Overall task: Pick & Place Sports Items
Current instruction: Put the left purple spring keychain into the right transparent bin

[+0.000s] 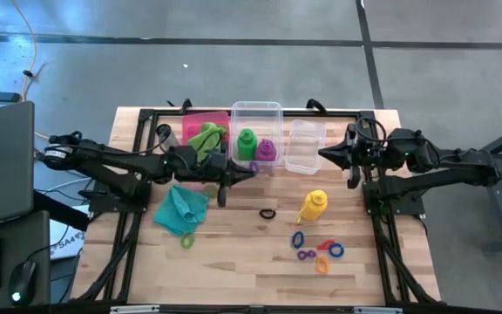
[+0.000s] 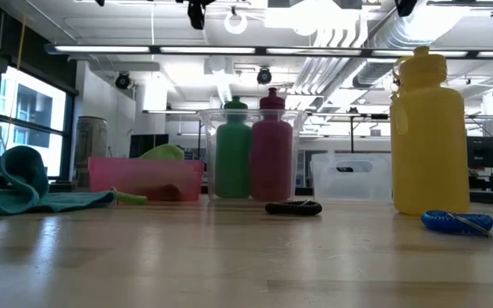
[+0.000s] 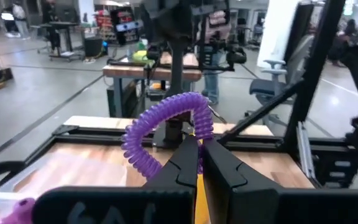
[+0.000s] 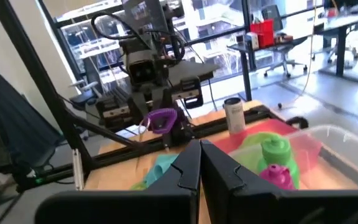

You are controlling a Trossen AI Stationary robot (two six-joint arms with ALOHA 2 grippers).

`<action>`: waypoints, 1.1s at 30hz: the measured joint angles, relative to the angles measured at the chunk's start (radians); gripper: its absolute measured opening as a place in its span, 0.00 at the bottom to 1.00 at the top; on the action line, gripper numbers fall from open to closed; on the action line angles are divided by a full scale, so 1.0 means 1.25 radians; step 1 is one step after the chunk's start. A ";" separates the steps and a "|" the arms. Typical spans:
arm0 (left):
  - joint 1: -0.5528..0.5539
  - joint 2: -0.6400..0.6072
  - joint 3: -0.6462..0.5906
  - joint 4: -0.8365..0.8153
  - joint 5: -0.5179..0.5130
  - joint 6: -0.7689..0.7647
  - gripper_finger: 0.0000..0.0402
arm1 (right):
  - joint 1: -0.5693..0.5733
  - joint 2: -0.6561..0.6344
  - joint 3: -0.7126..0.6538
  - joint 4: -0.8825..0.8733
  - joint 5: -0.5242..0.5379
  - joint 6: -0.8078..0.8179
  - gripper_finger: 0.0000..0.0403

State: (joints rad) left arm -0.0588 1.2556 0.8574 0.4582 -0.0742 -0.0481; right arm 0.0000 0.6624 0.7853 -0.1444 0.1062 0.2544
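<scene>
Sorting stage, viewed from above. The left gripper [image 1: 249, 169] hangs at the near edge of the tall clear bin [image 1: 256, 108] at the table's far centre, its fingers [image 3: 188, 163] pinched tight on a purple coiled ring [image 3: 166, 124]; carrying the ring at this height probably lets it clear the bin wall before release. Inside that bin stand the green bottle [image 1: 247, 143] and purple bottle [image 1: 267, 150], upright and side by side. The pink bin [image 1: 190, 122] to the left holds the lime green cloth [image 1: 207, 136]. Not yet sorted: the teal cloth [image 1: 181, 209] at near left, a black ring [image 1: 267, 213] at centre, the yellow bottle [image 1: 313, 207] to its right, and a cluster of coloured rings [image 1: 319, 251] nearer still. The right gripper [image 1: 325, 153] waits closed and empty at far right beside a shallow clear bin [image 1: 304, 146], clear of the left arm's path.
</scene>
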 joint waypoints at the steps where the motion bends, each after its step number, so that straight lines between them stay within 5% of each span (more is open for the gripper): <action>1: 0.002 0.000 0.000 0.002 -0.006 -0.006 0.01 | 0.000 0.000 0.000 0.004 0.000 -0.014 0.00; 13: 0.027 0.022 0.049 -0.023 -0.095 -0.031 0.01 | 0.000 0.000 0.000 0.134 0.085 -0.014 0.00; 27: 0.106 0.208 0.300 -0.183 -0.091 -0.032 0.01 | 0.000 0.000 0.000 0.161 0.105 -0.011 0.00; 33: 0.123 0.271 0.413 -0.287 -0.082 0.014 0.01 | 0.000 -0.001 0.000 0.149 0.151 0.097 0.00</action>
State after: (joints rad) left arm 0.0950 1.5943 1.3738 0.0999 -0.1772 -0.0308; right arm -0.0005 0.6616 0.7853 0.0418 0.2947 0.3755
